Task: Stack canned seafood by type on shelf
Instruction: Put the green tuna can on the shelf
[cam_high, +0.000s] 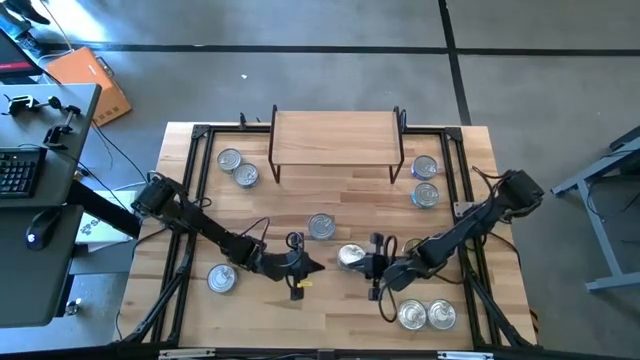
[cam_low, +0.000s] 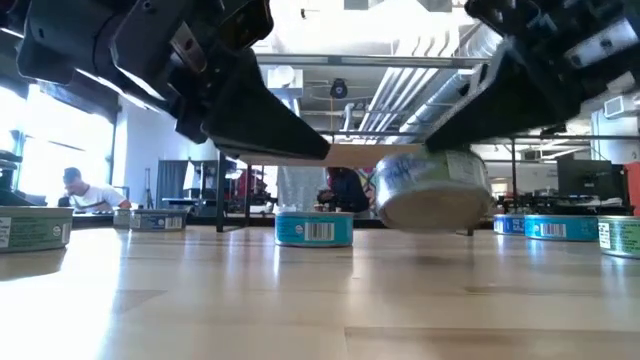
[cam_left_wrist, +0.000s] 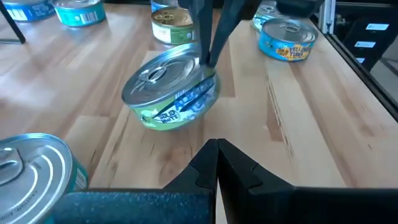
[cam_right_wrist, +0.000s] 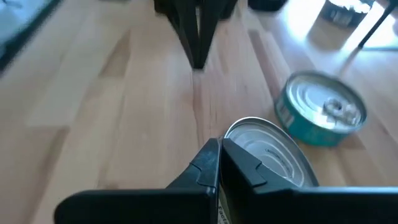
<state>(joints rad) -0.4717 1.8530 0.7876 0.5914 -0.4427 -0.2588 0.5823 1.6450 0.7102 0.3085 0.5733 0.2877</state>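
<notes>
**Rim pinch on tilted can: slip risk**

Right claw (cam_high: 372, 262) is pressed together on the rim of a green-label can (cam_left_wrist: 171, 93), which hangs tilted just off the table (cam_high: 330, 310), well in front of the shelf (cam_high: 335, 135). An edge-only grip could let it rotate out or drop. Left claw (cam_high: 312, 266) is pressed together and empty, near that can, so collision is possible. The table is light wood planks; behind it is an open lab with ceiling ducts and seated people.

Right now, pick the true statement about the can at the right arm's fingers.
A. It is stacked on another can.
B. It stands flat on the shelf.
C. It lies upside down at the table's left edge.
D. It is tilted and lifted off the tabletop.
D: the low view shows the can tilted, clear of the tabletop, pinched by the right gripper.
</notes>
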